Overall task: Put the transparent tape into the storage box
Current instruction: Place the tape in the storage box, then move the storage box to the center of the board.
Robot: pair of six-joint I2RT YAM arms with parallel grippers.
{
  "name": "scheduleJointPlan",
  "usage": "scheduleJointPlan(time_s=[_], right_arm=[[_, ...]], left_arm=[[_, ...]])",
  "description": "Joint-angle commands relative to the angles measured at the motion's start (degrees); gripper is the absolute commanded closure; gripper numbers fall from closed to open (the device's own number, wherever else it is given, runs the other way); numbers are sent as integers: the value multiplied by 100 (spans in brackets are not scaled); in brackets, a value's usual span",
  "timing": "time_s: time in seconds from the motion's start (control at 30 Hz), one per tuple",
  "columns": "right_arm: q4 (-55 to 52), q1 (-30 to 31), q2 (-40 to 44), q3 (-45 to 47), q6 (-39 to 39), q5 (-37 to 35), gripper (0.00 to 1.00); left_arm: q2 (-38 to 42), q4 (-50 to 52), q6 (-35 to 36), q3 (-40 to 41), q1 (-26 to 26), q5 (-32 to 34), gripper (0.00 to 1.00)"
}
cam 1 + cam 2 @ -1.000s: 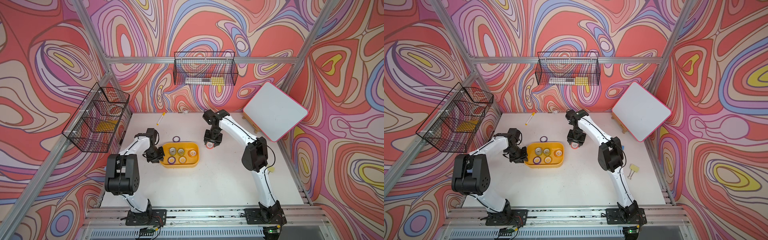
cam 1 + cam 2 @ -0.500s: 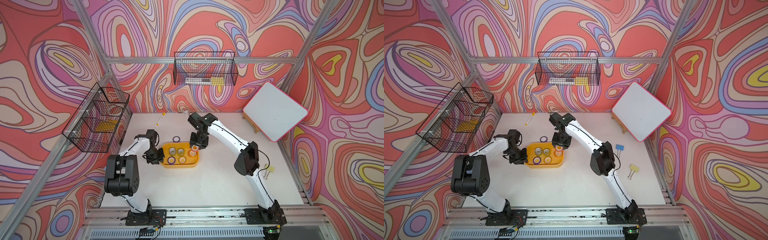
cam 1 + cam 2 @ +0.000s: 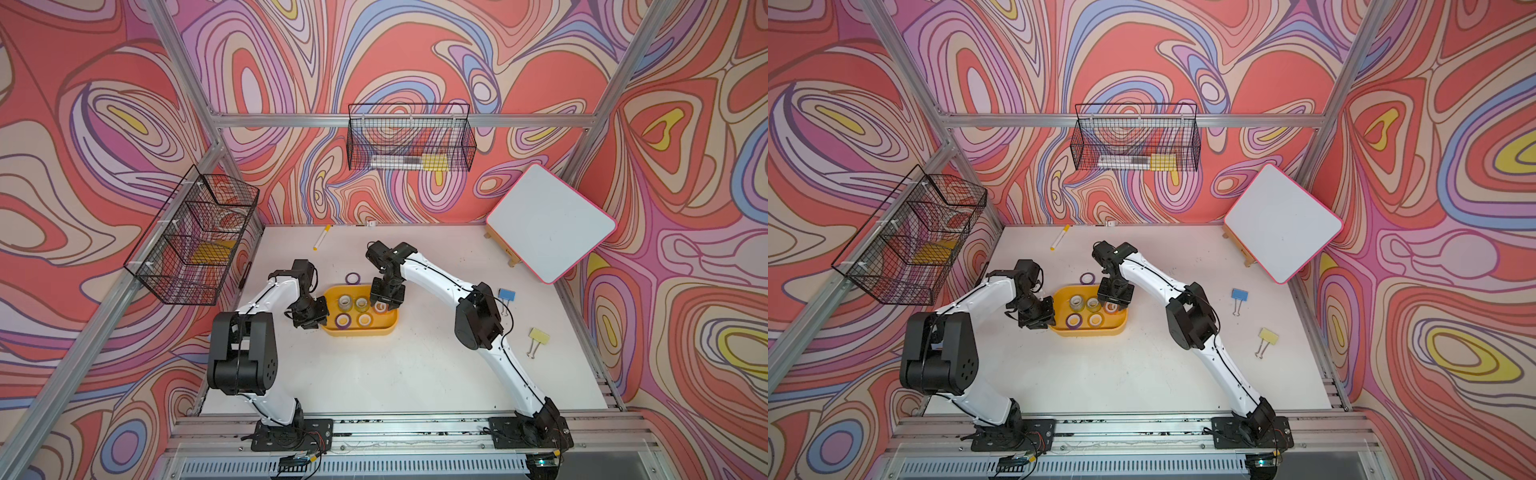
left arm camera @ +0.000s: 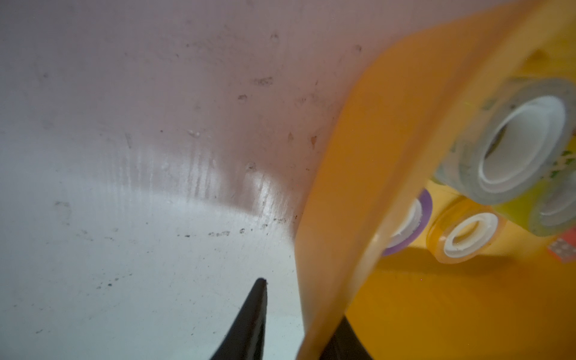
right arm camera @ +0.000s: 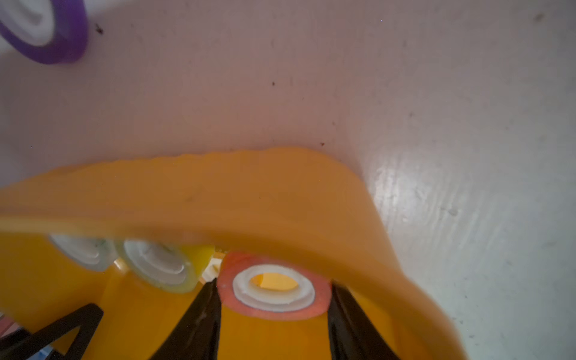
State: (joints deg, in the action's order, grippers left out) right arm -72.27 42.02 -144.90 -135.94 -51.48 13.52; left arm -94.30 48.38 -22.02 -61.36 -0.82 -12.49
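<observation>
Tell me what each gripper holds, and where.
Left gripper pinches the storage box by its end wall. Right gripper grips a reddish tape roll across its outer rim, inside the box.

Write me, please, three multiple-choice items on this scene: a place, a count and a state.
1. Where is the loose purple tape roll? A) on the table, just past the storage box and its far rim B) inside the storage box C) stacked on another roll
2. How many binder clips lie on the table? A) one B) two C) four
3. What is the left gripper doing? A) hanging open B) clamping the storage box's rim C) holding a roll
Answers: 1 A: both top views show it outside the rim; 2 B: a blue binder clip and a yellow binder clip; 3 B: the left wrist view shows a finger either side of the rim.
</observation>
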Motion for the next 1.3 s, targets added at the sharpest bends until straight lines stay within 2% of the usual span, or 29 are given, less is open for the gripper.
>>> scheduleJointPlan(time_s=[0.0,0.1,0.3,0.43,0.7,0.93,1.07,1.2,1.27], right_arm=[[46,-61,-169,-126,33,-202,57],[33,-80,-140,-146,33,-286,56],[-98,-105,8,-174,77,-308,40],[-173,-106,180,-281,75,-250,38],[-456,-106,835,-476,107,-194,38],[-692,-227,1527,321,330,-345,52],[-794,-286,1690,809,595,-561,59],[-710,-337,1587,1020,743,-485,59],[-651,-344,1456,1018,823,-369,60]], left_arm=[[157,126,170,-16,-6,69,69],[191,171,189,-40,-6,107,69],[188,135,111,9,-6,73,69],[175,116,84,-7,-6,76,69],[28,154,93,-138,-7,72,69],[-23,198,73,-371,-7,115,69],[34,288,77,-536,-6,98,56],[164,408,101,-662,-6,103,41],[251,448,102,-706,-4,79,36]])
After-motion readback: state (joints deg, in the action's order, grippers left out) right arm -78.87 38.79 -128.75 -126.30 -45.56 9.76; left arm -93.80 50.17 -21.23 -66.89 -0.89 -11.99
